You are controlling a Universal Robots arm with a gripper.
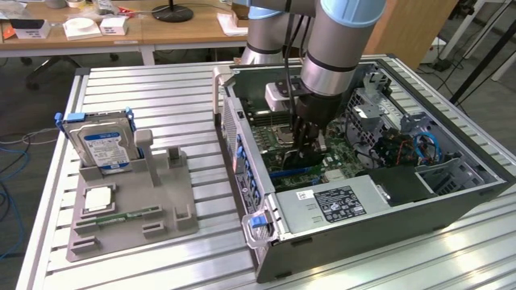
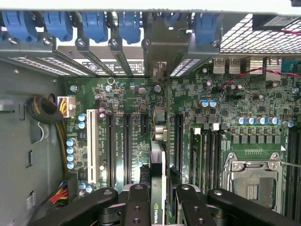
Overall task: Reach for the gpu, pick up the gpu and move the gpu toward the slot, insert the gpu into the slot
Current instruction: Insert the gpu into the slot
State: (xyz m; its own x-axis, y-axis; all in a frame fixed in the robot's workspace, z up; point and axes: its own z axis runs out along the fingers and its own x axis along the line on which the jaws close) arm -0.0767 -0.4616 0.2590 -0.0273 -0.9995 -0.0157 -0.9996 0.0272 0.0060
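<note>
My gripper (image 1: 303, 148) reaches down into the open computer case (image 1: 451, 193), over the green motherboard (image 2: 225, 108). In the wrist view the gripper (image 2: 157, 190) is shut on the gpu (image 2: 156, 160). The card shows edge-on as a thin dark board between the two black fingers (image 2: 138, 205). Its silver end bracket (image 2: 162, 47) stands against the row of blue latches at the case's rear wall. The card stands upright between the long black slots (image 2: 127, 146) on the motherboard. I cannot tell whether its lower edge sits in a slot. In the exterior view the gpu (image 1: 292, 162) is mostly hidden behind the fingers.
On the exterior view's left, a grey holder (image 1: 133, 217) carries a blue-labelled hard drive (image 1: 101, 148), a square chip (image 1: 96, 198) and a narrow memory stick (image 1: 129, 214). Inside the case are the power supply (image 1: 339, 202), the CPU socket (image 2: 251, 181), a white slot (image 2: 92, 146) and a cable bundle (image 2: 44, 110).
</note>
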